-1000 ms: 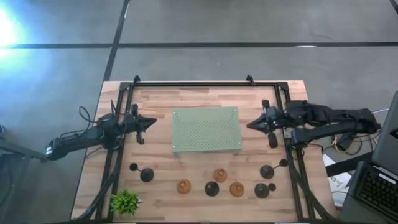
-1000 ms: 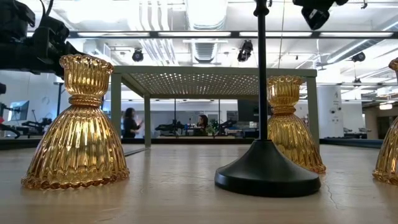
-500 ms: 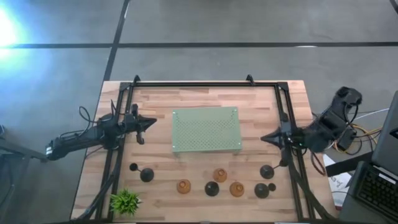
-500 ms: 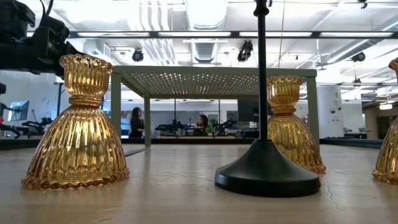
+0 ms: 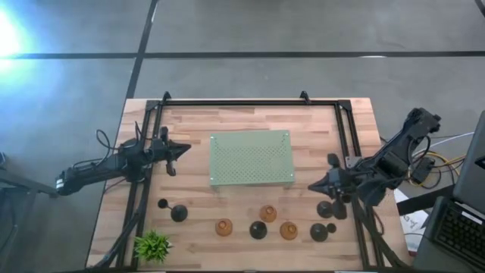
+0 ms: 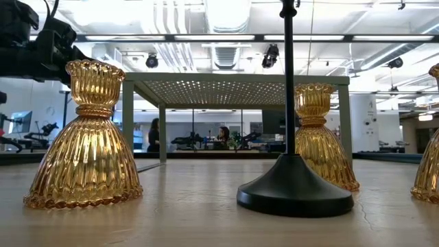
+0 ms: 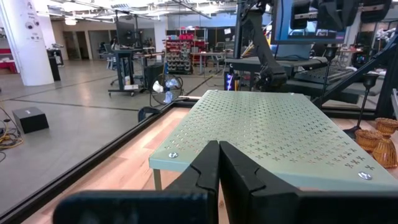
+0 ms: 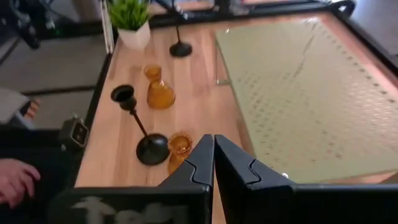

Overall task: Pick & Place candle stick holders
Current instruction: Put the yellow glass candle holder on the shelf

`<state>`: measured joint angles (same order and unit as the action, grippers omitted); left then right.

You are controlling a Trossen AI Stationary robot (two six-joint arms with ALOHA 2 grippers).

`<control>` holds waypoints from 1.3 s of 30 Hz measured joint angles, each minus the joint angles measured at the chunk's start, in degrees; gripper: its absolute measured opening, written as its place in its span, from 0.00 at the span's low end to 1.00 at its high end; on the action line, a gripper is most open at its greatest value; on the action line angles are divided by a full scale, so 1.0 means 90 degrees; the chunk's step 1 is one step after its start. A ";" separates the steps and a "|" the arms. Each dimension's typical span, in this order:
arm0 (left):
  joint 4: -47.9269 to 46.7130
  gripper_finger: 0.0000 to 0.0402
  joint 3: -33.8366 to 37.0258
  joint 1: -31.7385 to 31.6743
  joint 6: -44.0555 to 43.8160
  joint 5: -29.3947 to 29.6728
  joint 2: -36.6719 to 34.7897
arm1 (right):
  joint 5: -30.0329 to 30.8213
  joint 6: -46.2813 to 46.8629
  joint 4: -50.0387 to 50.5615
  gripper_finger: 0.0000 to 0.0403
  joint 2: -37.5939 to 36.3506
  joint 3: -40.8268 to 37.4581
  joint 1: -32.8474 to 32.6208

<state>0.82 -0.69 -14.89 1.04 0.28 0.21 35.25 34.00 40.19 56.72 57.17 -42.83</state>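
Take the table in the high view as a clock face, twelve at its far edge. All seven candle stick holders stand along the near edge, from seven round to five o'clock, and none is lifted. At seven, just beyond the small green plant [image 5: 152,245], is a black holder [image 5: 179,213]. Three amber holders [image 5: 267,214] sit around six with a second black holder [image 5: 258,230] between them. Two more black ones stand at five o'clock [image 5: 319,231], close together.

The step in hand looks like the reach for a first pick. Your right gripper [image 5: 311,186] hangs at about four o'clock, just beyond the five o'clock pair, with its fingers pressed together and nothing between them. In its wrist view the nearest black holder and an amber one lie just to the left of the fingertips.

Your left gripper [image 5: 183,149] waits at nine o'clock, beside the left end of the pale green perforated platform [image 5: 251,158]. It is clenched and empty too.

That platform, raised on legs at the table's centre, carries nothing. It is probably where the holders go.

For the next move, part the right fingers before you descend. Then pick one holder and line up on it alone. The black ones have a thin stem, so close on the stem and keep it upright. Mind its neighbours: the five o'clock pair stands near enough that a wide approach could knock one over.
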 joint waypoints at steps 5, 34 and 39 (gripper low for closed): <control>0.0001 0.03 0.0000 0.0000 0.0000 0.0000 0.0000 | -0.1193 -0.0386 -0.0020 0.02 0.0554 0.0217 0.0787; 0.0000 0.03 0.0000 0.0002 0.0000 0.0000 0.0002 | -0.4082 0.1126 0.1706 0.13 0.3661 0.1963 0.1463; 0.0002 0.03 0.0000 0.0002 0.0000 0.0002 0.0005 | -0.4346 0.1389 0.1709 0.27 0.3809 0.1966 0.1458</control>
<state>0.84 -0.69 -14.87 1.04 0.30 0.25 -3.86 46.50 55.57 91.00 74.86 -29.71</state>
